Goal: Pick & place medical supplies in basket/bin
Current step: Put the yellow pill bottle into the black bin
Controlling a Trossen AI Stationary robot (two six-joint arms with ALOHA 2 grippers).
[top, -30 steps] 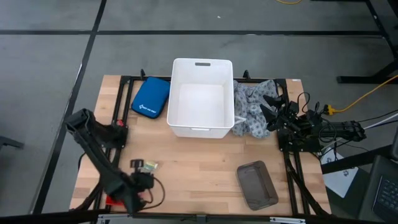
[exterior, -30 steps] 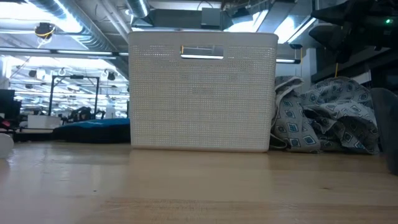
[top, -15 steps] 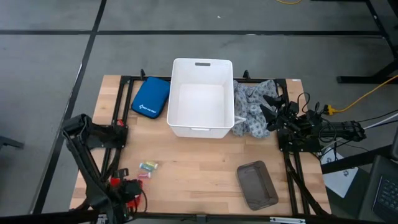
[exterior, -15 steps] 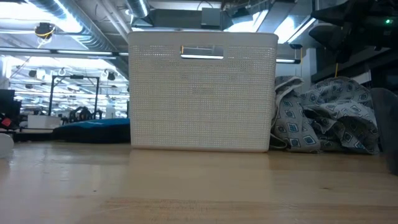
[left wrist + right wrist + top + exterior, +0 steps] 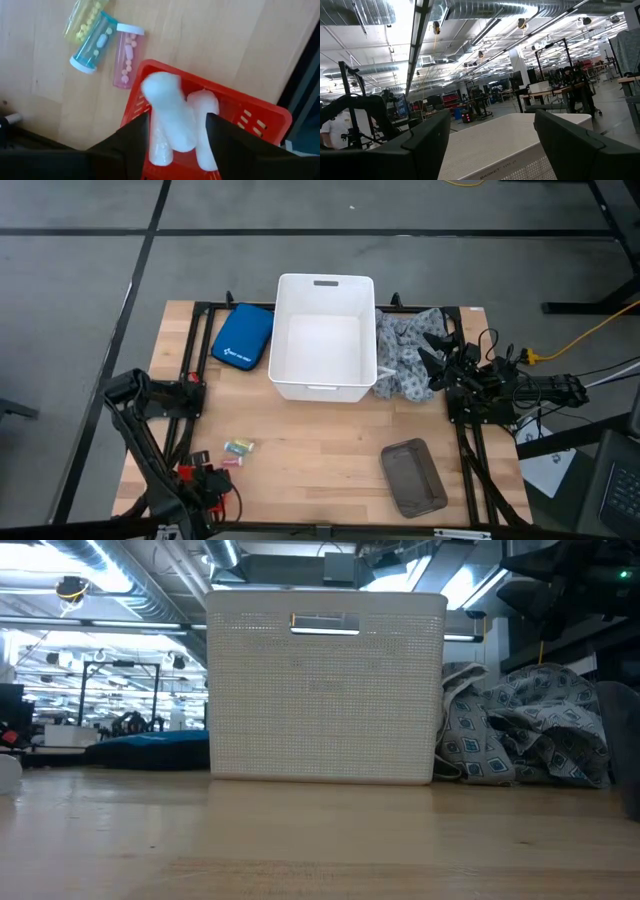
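Note:
Three white rolls [image 5: 172, 120] lie in a small red basket [image 5: 250, 112] at the table's near left corner. My left gripper [image 5: 177, 117] hangs open above them, one finger on each side of one roll. Three small tubes, yellow, blue and pink [image 5: 102, 42], lie on the wood beside the basket [image 5: 238, 448]. The white tub [image 5: 323, 337] stands at the far middle. The patterned cloth [image 5: 405, 360] lies heaped against its right wall. My right gripper [image 5: 432, 352] rests open over the cloth's right side. My left gripper comes from above, pointing down, with its fingers [image 5: 137, 135] on either side of a white roll [image 5: 165, 100] in the red basket. I cannot tell whether a finger touches the roll.
A blue zip pouch [image 5: 242, 337] lies left of the tub. A grey tray [image 5: 413, 477] sits at the near right. Bare wood runs between the tubes and the tray. The arms' black frames line both side edges.
My left gripper has drawn back from above the small tubes toward the table's near left corner and now hangs over the red basket. The tubes lie uncovered on the wood.

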